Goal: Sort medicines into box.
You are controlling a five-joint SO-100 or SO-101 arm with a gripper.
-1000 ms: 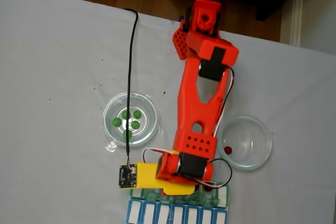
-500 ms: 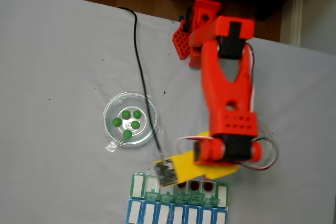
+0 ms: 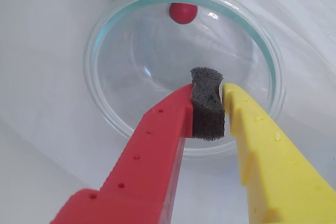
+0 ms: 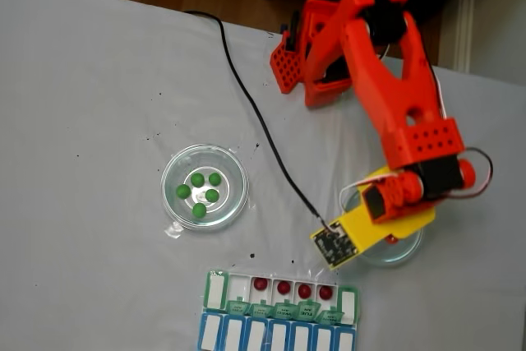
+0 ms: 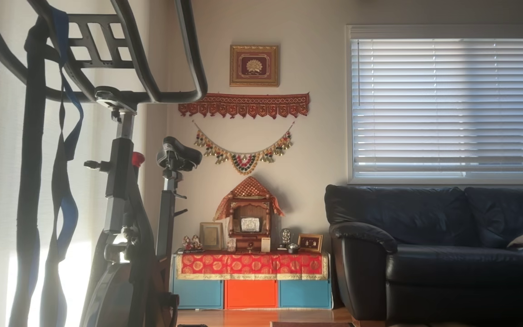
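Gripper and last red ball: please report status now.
Gripper shut, empty, above clear dish. One red ball waits at dish's far rim. Four reds already in box. Nothing between.

Soft, even daylight; no harsh shadows.
In the wrist view the dish (image 3: 184,72) rim glints at upper right and the hand (image 3: 207,108) looks soft. In the other view the window (image 5: 452,104) glows, and the bike (image 5: 120,181) at left is backlit and dark.
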